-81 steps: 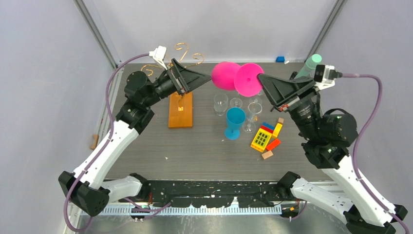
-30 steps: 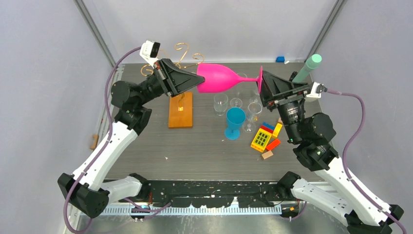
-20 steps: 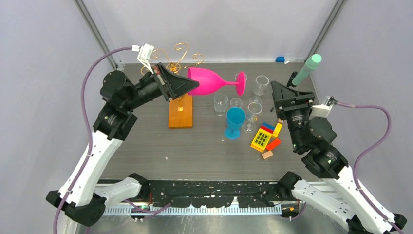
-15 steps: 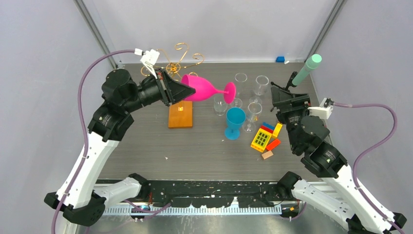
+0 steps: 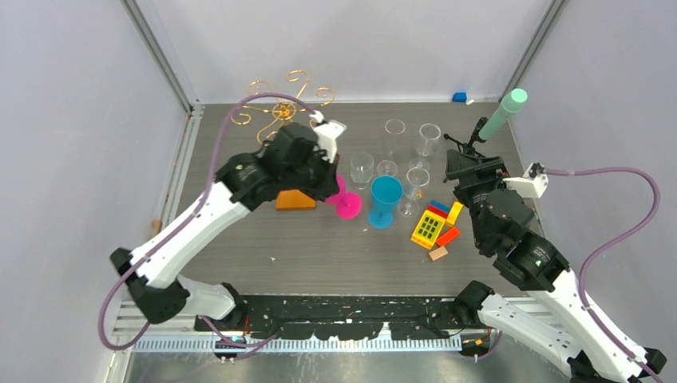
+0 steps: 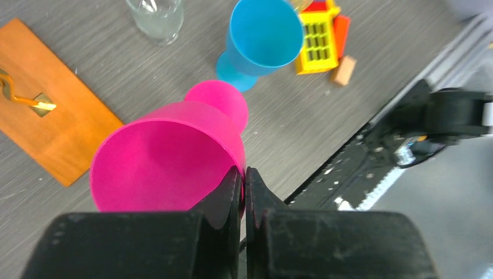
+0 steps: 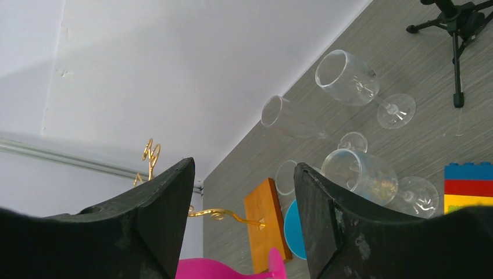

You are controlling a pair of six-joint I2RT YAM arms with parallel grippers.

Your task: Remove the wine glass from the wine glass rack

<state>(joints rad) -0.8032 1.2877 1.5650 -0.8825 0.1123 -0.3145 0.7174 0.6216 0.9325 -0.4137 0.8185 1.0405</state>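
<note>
The pink wine glass [image 5: 347, 206] is held tilted in the air, foot low, just left of the blue goblet [image 5: 386, 199], off the wine glass rack. My left gripper [image 5: 334, 190] is shut on its rim; in the left wrist view the fingers [image 6: 232, 186] pinch the wall of the pink bowl [image 6: 168, 157], with the foot [image 6: 216, 99] below. The rack's gold wire scrolls [image 5: 283, 96] rise at the back and my left arm partly hides its orange wooden base [image 5: 294, 200]. My right gripper [image 5: 471, 169] is open and empty, apart on the right.
Several clear wine glasses [image 5: 403, 152] stand behind the blue goblet. Coloured bricks [image 5: 435, 223] lie to its right. A black tripod with a mint-green tip [image 5: 511, 102] stands at the back right. In the right wrist view the rack's base [image 7: 267, 224] and the clear glasses [image 7: 349, 72] lie ahead.
My left arm swung the pink glass from lying level up by the rack down toward the table beside the blue goblet. My right gripper left the glass's foot and drew back.
</note>
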